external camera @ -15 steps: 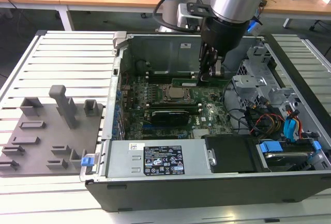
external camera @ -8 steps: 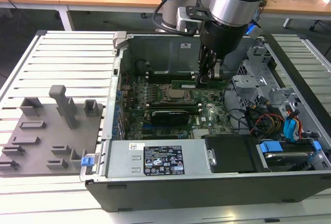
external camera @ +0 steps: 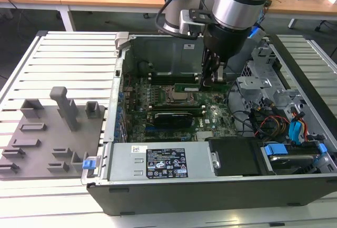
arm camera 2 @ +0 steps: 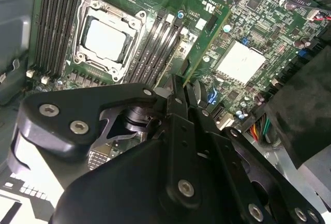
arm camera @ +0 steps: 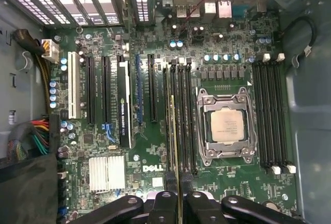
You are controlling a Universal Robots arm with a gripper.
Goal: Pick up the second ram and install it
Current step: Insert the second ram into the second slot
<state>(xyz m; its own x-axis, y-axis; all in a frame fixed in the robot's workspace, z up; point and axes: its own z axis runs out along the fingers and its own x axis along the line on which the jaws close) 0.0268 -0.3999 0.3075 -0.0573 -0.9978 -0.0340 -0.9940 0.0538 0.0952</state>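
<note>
At the exterior view's left, a grey tray with upright blocks lies on the slatted table, just beside the open computer case. A blue clip sits at the tray's near right corner, against the case wall.

Inside the case lies the large green board. The processor socket sits toward the far side of it, and a black card stands in a slot just nearer than the socket.

The arm reaches down into the case from the far side. Its claw is pressed together on the middle of the memory stick, which runs out both left and right of the fingers, level and on edge, over the board beside the socket. In the first wrist view the claw pinches the stick, seen edge-on as a thin line lined up with the bank of black memory slots next to the socket. In the second wrist view the claw grips the stick above the slots; whether it has gone down into a slot I cannot tell.

To the exterior view's right of the claw are the drive cage, loose coloured cables, and a blue-handled drive at the near right corner. A silver power box fills the near side.
</note>
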